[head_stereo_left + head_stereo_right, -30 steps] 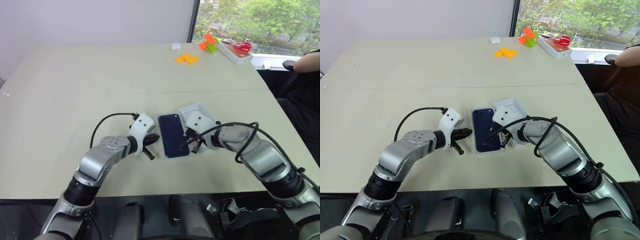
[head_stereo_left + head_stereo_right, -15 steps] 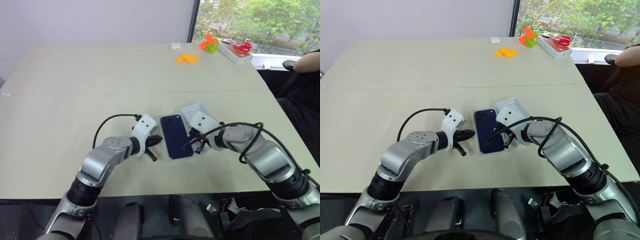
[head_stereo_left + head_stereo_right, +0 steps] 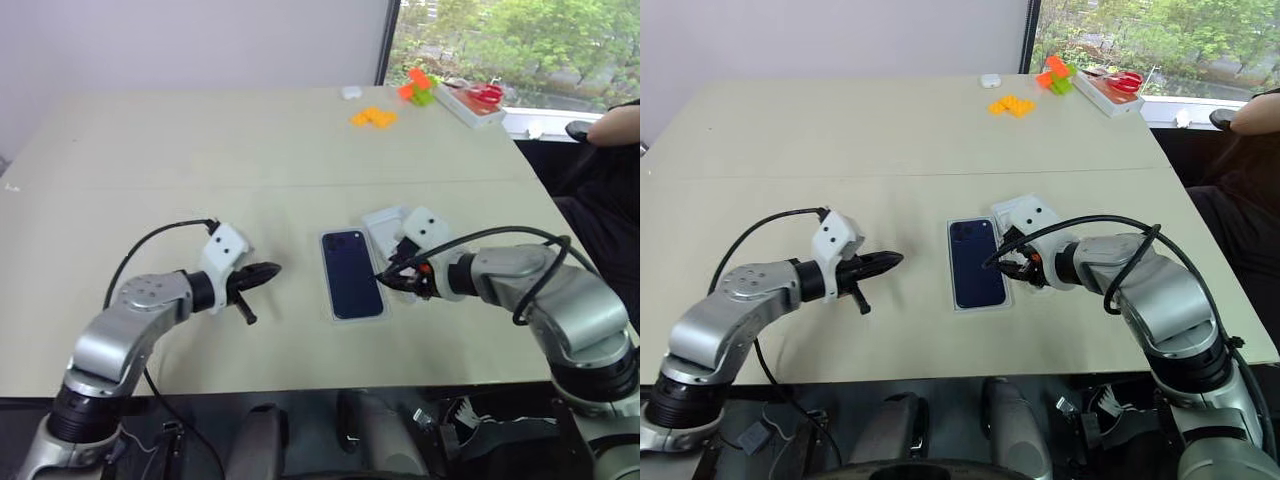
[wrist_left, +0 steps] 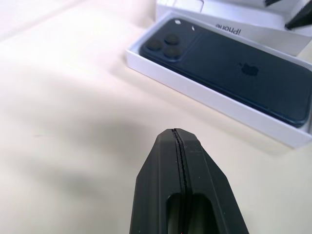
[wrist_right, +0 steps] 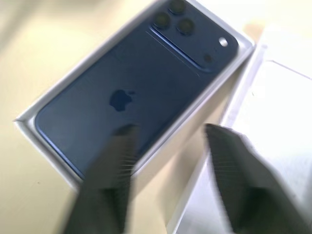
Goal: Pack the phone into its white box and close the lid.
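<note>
The dark blue phone (image 3: pixel 352 273) lies back up inside the shallow white box (image 4: pixel 204 95) at the table's near middle, camera cluster at the far end. The white lid (image 3: pixel 381 219) rests on the table touching the box's right side, partly hidden by my right arm. My right gripper (image 3: pixel 391 279) hovers at the box's right edge, its blurred fingers (image 5: pixel 105 170) spread apart over the phone and the box wall, holding nothing. Left of the box, with a gap of bare table between, my left gripper (image 3: pixel 263 270) points at it, fingers (image 4: pixel 181 161) pressed together and empty.
At the far right of the table (image 3: pixel 200 160) lie orange pieces (image 3: pixel 373 117), orange and green blocks (image 3: pixel 418 86), a small white object (image 3: pixel 350 92) and a tray with red scissors (image 3: pixel 476 99). A person's arm (image 3: pixel 615 125) rests beyond the right edge.
My left gripper has drawn away to the left from the box, still shut. My right gripper has opened and lifted slightly at the box's right edge. Phone and box have shifted slightly.
</note>
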